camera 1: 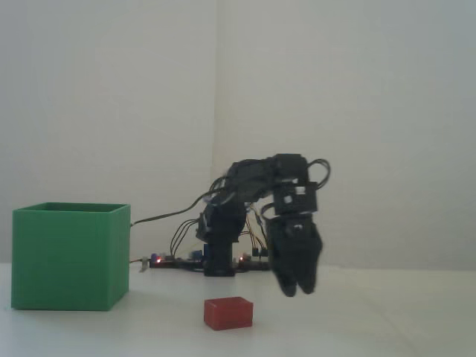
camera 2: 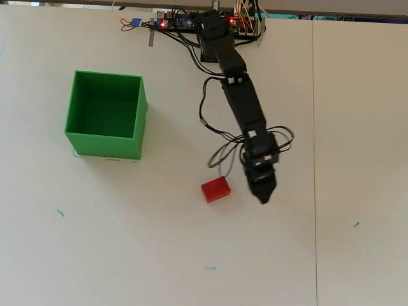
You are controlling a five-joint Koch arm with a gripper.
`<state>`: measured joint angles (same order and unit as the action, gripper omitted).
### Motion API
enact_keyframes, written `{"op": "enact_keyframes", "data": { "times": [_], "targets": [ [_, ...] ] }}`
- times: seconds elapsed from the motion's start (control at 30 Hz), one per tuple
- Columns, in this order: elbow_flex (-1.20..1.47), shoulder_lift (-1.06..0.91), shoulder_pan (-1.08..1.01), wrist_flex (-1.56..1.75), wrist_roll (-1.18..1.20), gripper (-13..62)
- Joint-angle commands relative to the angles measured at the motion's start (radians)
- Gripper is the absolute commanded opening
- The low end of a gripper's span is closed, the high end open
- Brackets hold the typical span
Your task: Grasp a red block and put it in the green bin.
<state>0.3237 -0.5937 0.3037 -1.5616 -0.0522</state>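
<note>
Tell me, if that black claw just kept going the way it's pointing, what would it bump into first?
Probably bare table. The gripper points steeply down, and in the overhead view the red block lies clear to its left. Depth is uncertain.

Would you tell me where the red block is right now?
In the overhead view the red block lies on the table, just left of the gripper and down-right of the green bin, touching neither.

Hobby bench setup: bare white table [camera 2: 357,127], plain wall [camera 1: 111,89] (exposed electronics [camera 2: 175,22]).
</note>
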Motion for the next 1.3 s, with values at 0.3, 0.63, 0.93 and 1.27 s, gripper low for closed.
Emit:
{"op": "enact_keyframes", "data": {
  "times": [0.3, 0.63, 0.93, 1.27],
  "targets": [
    [-0.063, -0.018, -0.118, -0.014, -0.009, 33.3],
    [-0.064, -0.008, -0.089, -0.012, -0.15, 33.3],
    [-0.064, -0.008, -0.075, -0.012, -0.334, 33.3],
    [-0.064, -0.008, -0.046, 0.0, -0.38, 33.3]
  ]
}}
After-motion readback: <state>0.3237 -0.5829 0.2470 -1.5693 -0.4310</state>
